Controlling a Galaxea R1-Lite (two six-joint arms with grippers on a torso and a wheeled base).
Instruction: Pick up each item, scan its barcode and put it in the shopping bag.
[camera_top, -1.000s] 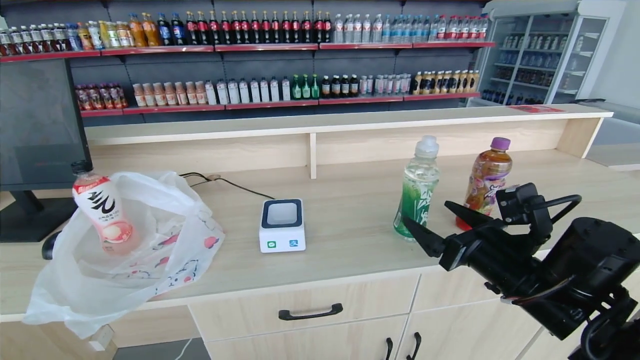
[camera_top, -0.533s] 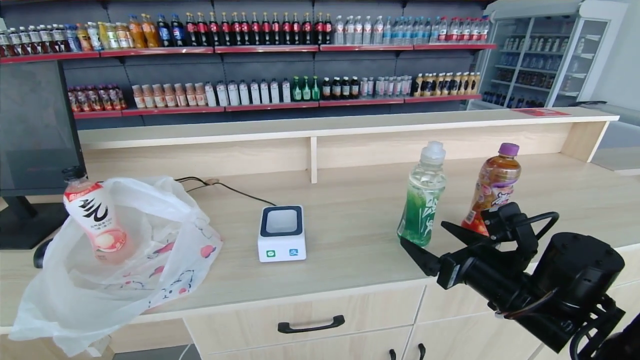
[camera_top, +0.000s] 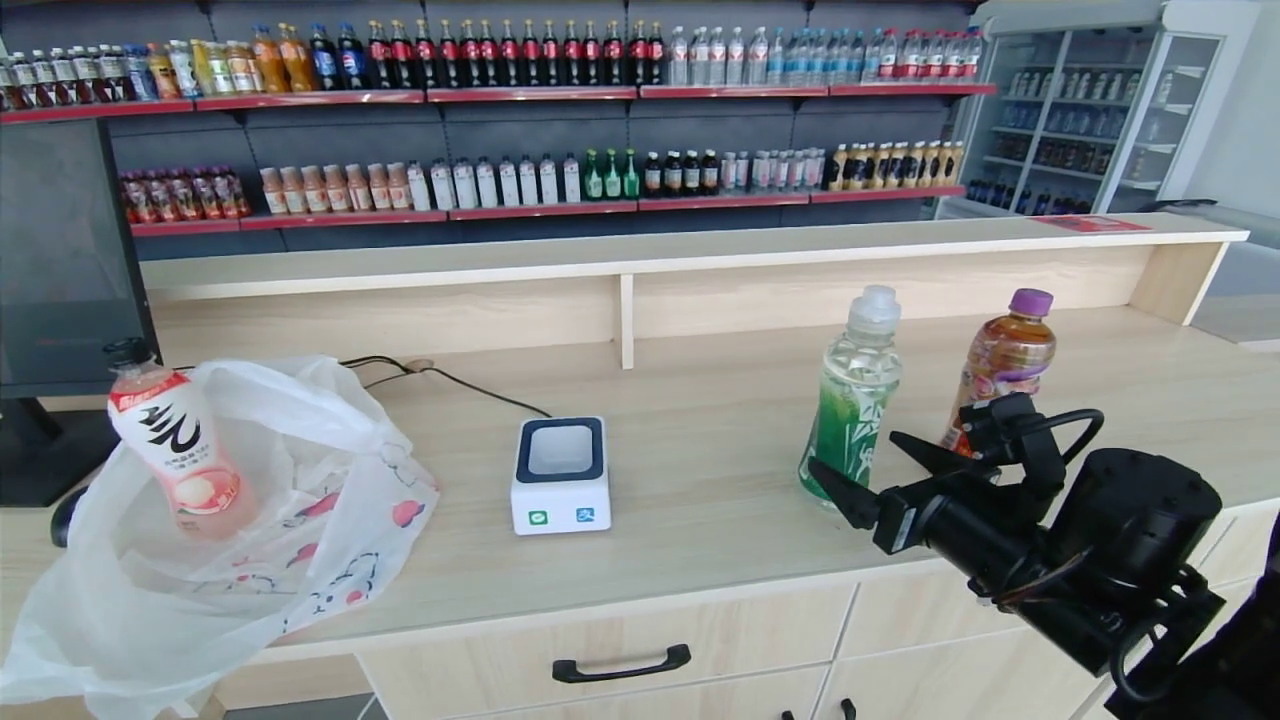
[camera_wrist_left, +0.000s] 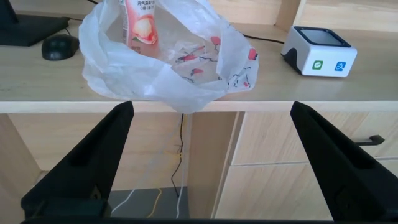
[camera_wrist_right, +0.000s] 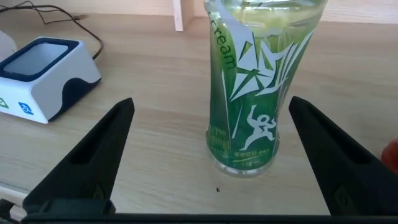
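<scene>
A green-labelled clear bottle (camera_top: 851, 398) stands upright on the counter, with an amber bottle with a purple cap (camera_top: 1006, 362) to its right. My right gripper (camera_top: 853, 450) is open just in front of the green bottle (camera_wrist_right: 252, 93), its fingers to either side of the bottle's lower half without touching. The white barcode scanner (camera_top: 560, 476) sits mid-counter. The white shopping bag (camera_top: 230, 570) lies at the left with a pink bottle (camera_top: 172, 452) upright inside. My left gripper (camera_wrist_left: 211, 107) is open and holds nothing, low in front of the counter edge below the bag (camera_wrist_left: 180, 74).
A black monitor (camera_top: 60, 260) and a mouse (camera_wrist_left: 59, 45) are behind the bag. A raised shelf (camera_top: 700, 245) runs along the counter's back, and a cable (camera_top: 450, 375) leads to the scanner. Drawer fronts (camera_top: 620, 650) lie below the counter edge.
The head camera has shifted, sliding the scene. My right gripper has edged forward to the green bottle's base, still open.
</scene>
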